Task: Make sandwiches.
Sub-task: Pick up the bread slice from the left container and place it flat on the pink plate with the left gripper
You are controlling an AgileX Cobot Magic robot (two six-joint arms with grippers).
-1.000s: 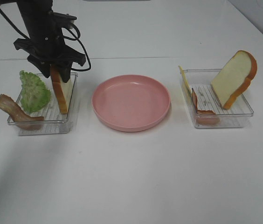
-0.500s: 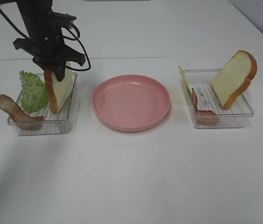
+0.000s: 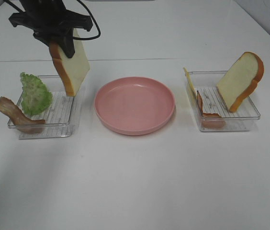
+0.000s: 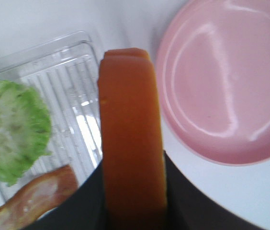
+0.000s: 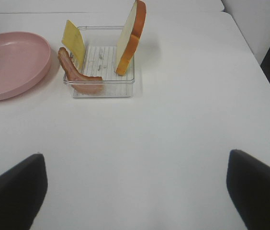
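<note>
My left gripper (image 3: 61,42) is shut on a white bread slice with orange-brown crust (image 3: 73,67) and holds it upright above the right side of the left clear tray (image 3: 61,115). In the left wrist view the crust (image 4: 132,124) fills the middle between the dark fingers (image 4: 84,206). Ruffled lettuce (image 3: 34,93) and a bacon strip (image 3: 15,115) stay in that tray. The right tray (image 3: 230,122) holds a second bread slice (image 3: 240,81), a yellow cheese square (image 3: 188,81) and bacon (image 3: 207,114). My right gripper (image 5: 135,191) is open over bare table, well short of its tray (image 5: 104,60).
A round pink plate (image 3: 135,105) sits between the two trays, with nothing on it; it also shows in the left wrist view (image 4: 221,81) and the right wrist view (image 5: 10,62). The white table's right edge (image 5: 269,81) is near the right tray.
My left gripper has lifted the bread slice up out of the left tray and slightly to the right. Lettuce, bacon and the right tray's contents have not moved.
</note>
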